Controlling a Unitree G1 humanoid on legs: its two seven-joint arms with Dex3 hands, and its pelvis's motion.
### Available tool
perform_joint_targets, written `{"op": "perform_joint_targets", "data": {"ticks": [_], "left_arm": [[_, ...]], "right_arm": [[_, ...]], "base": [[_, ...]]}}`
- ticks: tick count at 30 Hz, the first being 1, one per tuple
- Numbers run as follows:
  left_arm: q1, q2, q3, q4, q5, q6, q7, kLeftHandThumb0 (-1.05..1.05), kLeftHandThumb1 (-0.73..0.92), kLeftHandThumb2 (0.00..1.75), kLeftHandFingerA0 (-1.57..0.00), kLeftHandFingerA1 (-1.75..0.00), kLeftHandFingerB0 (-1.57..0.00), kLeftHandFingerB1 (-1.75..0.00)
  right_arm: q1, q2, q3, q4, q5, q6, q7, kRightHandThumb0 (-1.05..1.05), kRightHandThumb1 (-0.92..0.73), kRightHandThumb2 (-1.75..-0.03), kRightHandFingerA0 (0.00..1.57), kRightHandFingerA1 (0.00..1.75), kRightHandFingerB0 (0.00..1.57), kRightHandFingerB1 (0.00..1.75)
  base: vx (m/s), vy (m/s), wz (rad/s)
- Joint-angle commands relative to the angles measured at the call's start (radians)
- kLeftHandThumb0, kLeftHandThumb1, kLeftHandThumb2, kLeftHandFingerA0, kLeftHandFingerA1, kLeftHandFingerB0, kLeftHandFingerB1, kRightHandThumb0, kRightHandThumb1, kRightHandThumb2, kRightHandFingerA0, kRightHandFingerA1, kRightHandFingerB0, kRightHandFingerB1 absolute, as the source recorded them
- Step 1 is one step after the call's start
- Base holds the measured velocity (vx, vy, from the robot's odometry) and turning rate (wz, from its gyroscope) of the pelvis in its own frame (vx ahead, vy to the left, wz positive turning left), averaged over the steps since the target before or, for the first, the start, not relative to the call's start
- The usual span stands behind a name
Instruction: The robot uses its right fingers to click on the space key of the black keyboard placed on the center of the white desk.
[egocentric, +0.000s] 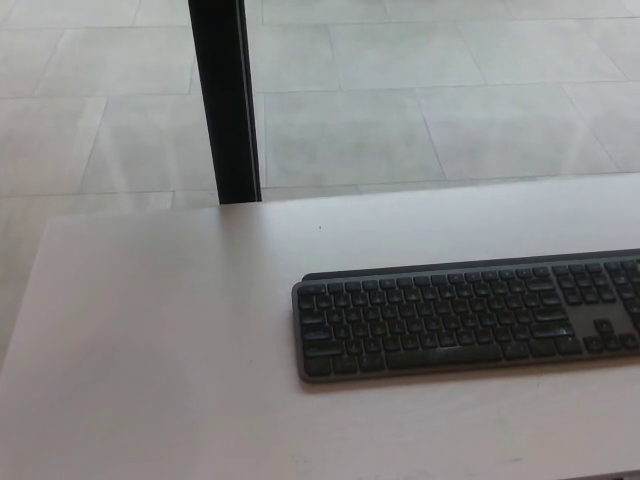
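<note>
View: head camera, looking down over the near part of a desk and the floor beyond it.
Desk (150, 330): white, plain top; it fills the lower half of the view, its far edge running from left to right and its left edge slanting toward the near left corner.
Keyboard (465, 318): black, flat on the desk, lying right of centre and in the near half of the top; its long side runs almost parallel to the far edge of the desk, and its right end is cut off by the right border of the view.
Keys: dark, in even rows; the legends are too small to read.
Space key (450, 353): long key in the nearest row of the keyboard, toward the middle of the visible part; nothing touches it.
Speck (320, 227): small dark mark on the desk, far of the keyboard's left end and well apart from it.
Post (224, 100): black, upright, standing beyond the far edge of the desk, left of centre; its top is cut off by the upper border.
Floor (450, 100): pale square tiles with thin joints, filling the far half of the view.
Left hand: out of the camera's sight; its state cannot be told.
Right hand: out of the camera's sight; its state cannot be told.
</note>
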Motion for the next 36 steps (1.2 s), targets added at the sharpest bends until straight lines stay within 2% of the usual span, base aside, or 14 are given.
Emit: {"op": "perform_joint_targets", "data": {"ticks": [1,3,4,5,6,8,15,16,17,18,20,22,30,36], "left_arm": [[-0.006,0.025,0.000,0.007,-0.031,-0.019,0.018,-0.61,0.80,0.64,-0.73,-0.64,-0.57,-0.54],[-0.006,0.027,-0.003,0.005,-0.036,-0.018,0.016,-0.62,0.80,0.64,-0.70,-0.65,-0.56,-0.55],[-0.005,0.027,-0.003,0.003,-0.037,-0.021,0.016,-0.61,0.80,0.64,-0.70,-0.65,-0.55,-0.55],[-0.004,0.027,-0.006,0.004,-0.036,-0.023,0.014,-0.61,0.81,0.64,-0.70,-0.64,-0.54,-0.54],[-0.003,0.027,-0.008,0.005,-0.036,-0.022,0.015,-0.62,0.80,0.64,-0.72,-0.65,-0.57,-0.55],[-0.002,0.029,-0.012,0.006,-0.032,-0.024,0.019,-0.62,0.81,0.64,-0.73,-0.65,-0.58,-0.56],[0.000,0.029,-0.007,0.008,-0.042,-0.018,0.013,-0.62,0.80,0.64,-0.73,-0.63,-0.58,-0.55],[0.001,0.027,-0.013,0.005,-0.036,-0.023,0.019,-0.61,0.80,0.64,-0.74,-0.63,-0.57,-0.54],[-0.001,0.028,-0.010,0.005,-0.039,-0.025,0.013,-0.62,0.80,0.64,-0.72,-0.64,-0.57,-0.55],[-0.002,0.028,-0.011,0.005,-0.039,-0.025,0.011,-0.62,0.80,0.64,-0.70,-0.63,-0.55,-0.54],[-0.008,0.027,-0.008,0.005,-0.044,-0.018,0.011,-0.62,0.80,0.64,-0.70,-0.63,-0.55,-0.54],[-0.006,0.030,-0.015,0.009,-0.037,-0.019,0.016,-0.61,0.80,0.64,-0.73,-0.62,-0.56,-0.54],[-0.001,0.028,-0.016,0.006,-0.041,-0.031,0.009,-0.61,0.80,0.64,-0.72,-0.64,-0.57,-0.56],[0.000,0.028,-0.019,0.007,-0.041,-0.027,0.009,-0.62,0.80,0.64,-0.72,-0.63,-0.57,-0.55]], "right_arm": [[-0.064,-0.046,-0.031,-0.074,0.083,0.096,-0.072,-0.30,-0.61,-0.64,1.17,1.22,0.70,1.01],[-0.102,-0.038,0.009,-0.142,0.065,0.067,-0.060,-0.33,-0.63,-0.59,1.07,1.15,0.83,0.97],[-0.110,-0.029,0.030,-0.193,0.059,0.073,-0.056,-0.35,-0.66,-0.59,1.01,1.09,0.77,0.79],[-0.100,-0.026,0.055,-0.238,0.060,0.080,-0.016,-0.36,-0.71,-0.61,0.88,1.02,0.77,0.80],[-0.098,-0.015,0.069,-0.291,0.065,0.102,-0.015,-0.35,-0.68,-0.61,0.84,0.84,0.64,0.60],[-0.102,0.021,0.111,-0.421,0.064,0.133,-0.034,-0.32,-0.69,-0.60,0.79,0.69,0.58,0.50],[-0.081,0.077,0.282,-0.634,0.007,0.117,0.020,-0.35,-0.64,-0.59,0.88,0.65,0.60,0.43],[-0.081,0.065,0.350,-0.672,-0.016,0.151,0.050,-0.42,-0.50,-0.86,0.86,0.75,0.56,0.58],[-0.066,0.058,0.412,-0.707,-0.019,0.142,0.113,-0.42,-0.48,-0.84,0.86,0.75,0.56,0.57],[-0.059,0.055,0.423,-0.720,-0.005,0.146,0.127,-0.29,-0.61,-0.58,0.90,0.70,0.59,0.42],[-0.046,0.042,0.469,-0.749,-0.002,0.153,0.162,-0.29,-0.61,-0.59,0.91,0.66,0.58,0.41],[-0.030,0.041,0.530,-0.783,0.003,0.145,0.217,-0.27,-0.58,-0.57,0.96,0.76,0.59,0.42],[-0.011,-0.002,0.755,-0.823,-0.147,0.060,0.273,-0.29,-0.58,-0.58,0.90,0.64,0.58,0.41],[-0.033,-0.035,0.915,-0.821,-0.293,0.011,0.280,-0.35,-0.58,-0.58,0.88,0.87,0.63,0.41]], "base": [[0.00,0.000,0.00],[0.00,0.000,0.00],[0.00,0.000,0.00],[0.00,0.000,0.00],[0.00,0.000,0.00],[0.00,0.000,0.00],[0.00,0.000,0.00],[0.00,0.000,0.00],[0.00,0.000,0.00],[0.00,0.000,0.00],[0.00,0.000,0.00],[0.00,0.000,0.00],[0.00,0.000,0.00],[0.00,0.000,0.00]]}}
